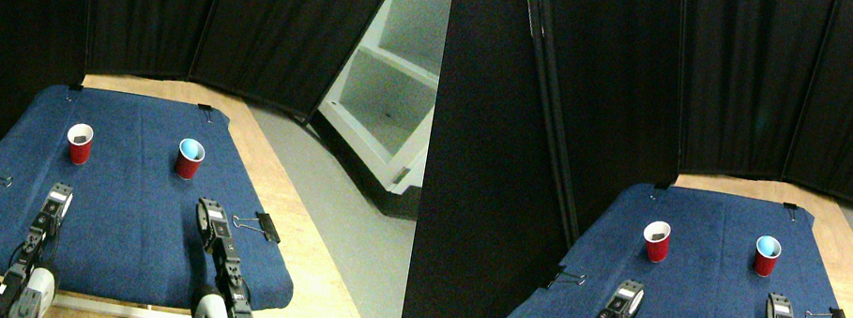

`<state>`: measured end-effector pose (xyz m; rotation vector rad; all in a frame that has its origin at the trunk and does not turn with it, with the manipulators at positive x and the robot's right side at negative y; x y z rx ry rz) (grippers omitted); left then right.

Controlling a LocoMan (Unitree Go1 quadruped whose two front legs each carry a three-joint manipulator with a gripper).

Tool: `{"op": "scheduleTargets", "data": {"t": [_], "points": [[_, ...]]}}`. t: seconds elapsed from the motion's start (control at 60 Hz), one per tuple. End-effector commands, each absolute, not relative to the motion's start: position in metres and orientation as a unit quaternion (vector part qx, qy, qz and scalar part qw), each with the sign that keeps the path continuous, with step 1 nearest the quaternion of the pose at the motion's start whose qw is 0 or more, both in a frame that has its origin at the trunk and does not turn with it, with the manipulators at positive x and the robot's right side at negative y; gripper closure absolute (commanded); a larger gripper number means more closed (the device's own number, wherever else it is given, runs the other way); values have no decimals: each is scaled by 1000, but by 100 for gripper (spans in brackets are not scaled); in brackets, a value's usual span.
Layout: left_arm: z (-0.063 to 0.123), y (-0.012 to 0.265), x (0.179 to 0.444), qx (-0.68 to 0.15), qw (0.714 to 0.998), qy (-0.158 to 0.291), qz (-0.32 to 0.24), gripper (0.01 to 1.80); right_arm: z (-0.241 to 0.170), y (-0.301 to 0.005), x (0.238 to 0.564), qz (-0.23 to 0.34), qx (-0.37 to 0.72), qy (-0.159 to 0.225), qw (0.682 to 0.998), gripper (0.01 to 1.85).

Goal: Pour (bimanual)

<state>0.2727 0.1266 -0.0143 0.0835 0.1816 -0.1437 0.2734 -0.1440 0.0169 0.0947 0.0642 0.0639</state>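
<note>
On the blue cloth (124,206) covering the table, two red cups stand upright and well apart: the left cup (79,144), white inside with something dark in it, and the right cup (190,159), with a light blue interior. Nearer the camera, the left gripper (59,198) sits below the left cup and the right gripper (210,213) below the right cup, each apart from its cup and holding nothing. Whether their fingers are spread or closed cannot be told at this size.
</note>
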Motion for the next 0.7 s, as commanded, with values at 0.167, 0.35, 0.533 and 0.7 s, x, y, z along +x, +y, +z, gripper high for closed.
{"op": "scheduleTargets", "data": {"t": [0.167, 0.35, 0.533, 0.7], "points": [[-10, 124, 274, 44, 993, 70, -85, 148, 21, -141, 275, 36, 41, 16, 998, 140], [-6, 123, 273, 51, 991, 65, -105, 148, 21, -142, 276, 54, 42, 2, 998, 140], [6, 122, 272, 7, 994, 53, -95, 101, 27, -139, 275, 38, 96, -11, 995, 136], [24, 119, 277, -50, 992, 32, -111, 95, 36, -136, 279, 46, 175, -49, 982, 133]]}}
